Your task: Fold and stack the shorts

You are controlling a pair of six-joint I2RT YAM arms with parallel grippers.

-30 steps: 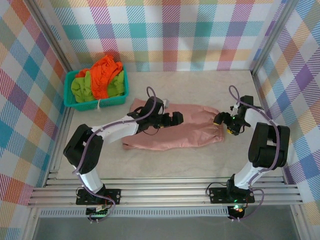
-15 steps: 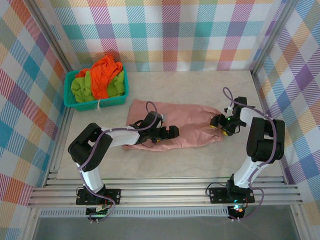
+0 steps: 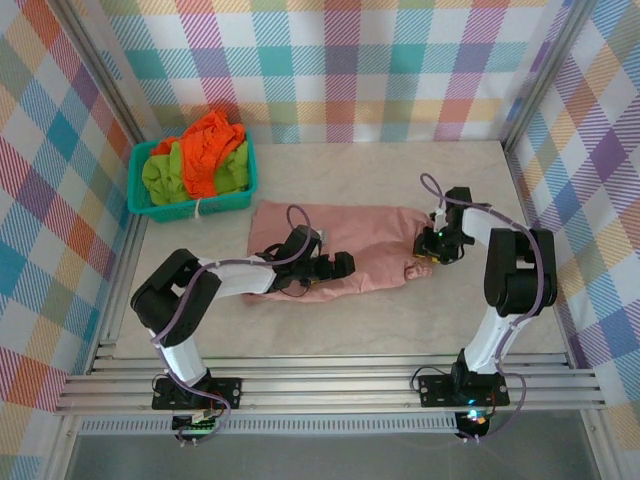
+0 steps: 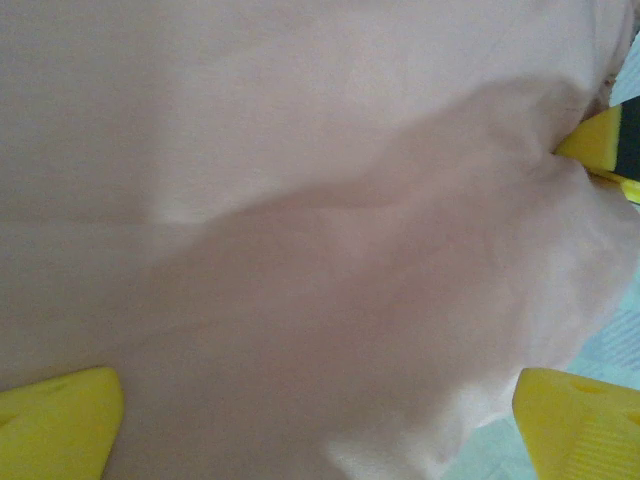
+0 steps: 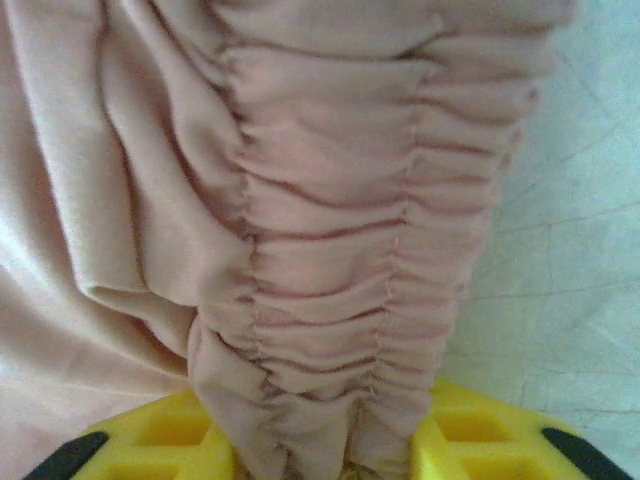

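Up-left of the dusty pink cloth shorts (image 3: 370, 240), near their far-left corner but apart, sits a teal plastic mesh basket (image 3: 190, 208). It holds lime green cloth shorts (image 3: 160, 178), bunched, w/ bright orange cloth shorts (image 3: 205, 150) heaped on top.

The pink shorts lie spread flat, lengthwise L-to-R, on the pale marbled table (image 3: 330, 325), approx mid-table.

The left gripper (image 3: 343, 264) is on the pink shorts' near edge, approx mid-length. In the wrist view its jaws are spread wide. Its yellow fingers (image 4: 55, 425) sit one each side, w/ smooth pink cloth btwn them and nothing pinched. A yellow-and-black tip (image 4: 610, 140) pokes into a fold at the cloth's right side; can't tell what it is.

The right gripper (image 3: 425, 250) is at the pink shorts' right end, on the gathered elastic waistband (image 5: 330, 250). In the wrist view its yellow fingers (image 5: 160, 440) press in from both sides, pinching the ruched band btwn them. Bare table shows just right of the band.
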